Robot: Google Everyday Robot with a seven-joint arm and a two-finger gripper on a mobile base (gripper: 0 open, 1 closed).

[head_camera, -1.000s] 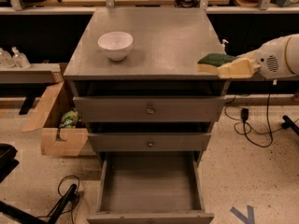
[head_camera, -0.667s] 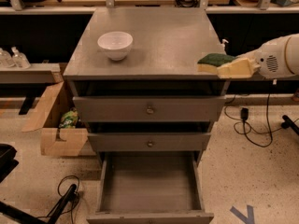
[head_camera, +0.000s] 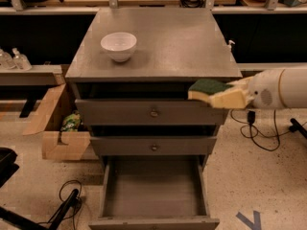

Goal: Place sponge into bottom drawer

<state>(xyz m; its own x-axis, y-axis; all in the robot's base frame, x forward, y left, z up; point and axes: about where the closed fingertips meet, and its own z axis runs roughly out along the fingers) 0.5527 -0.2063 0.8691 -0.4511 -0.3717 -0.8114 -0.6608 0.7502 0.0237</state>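
Observation:
The sponge [head_camera: 207,86], yellow foam with a dark green face up, hangs in the air in front of the right end of the top drawer, just below the cabinet top's front edge. My gripper [head_camera: 218,95] comes in from the right on a white arm [head_camera: 280,87] and is shut on the sponge with its cream fingers [head_camera: 229,99]. The bottom drawer [head_camera: 153,188] of the grey cabinet is pulled open below and left of the sponge, and its flat floor is bare. The two upper drawers with small knobs are closed.
A white bowl [head_camera: 118,45] stands on the cabinet top [head_camera: 182,47] at the left. A cardboard box [head_camera: 56,128] sits on the floor left of the cabinet. Cables [head_camera: 67,200] lie at lower left and by the right wall. Blue tape [head_camera: 249,219] marks the floor.
My gripper has carried the sponge down and a little left, from the cabinet top's right front edge to in front of the top drawer.

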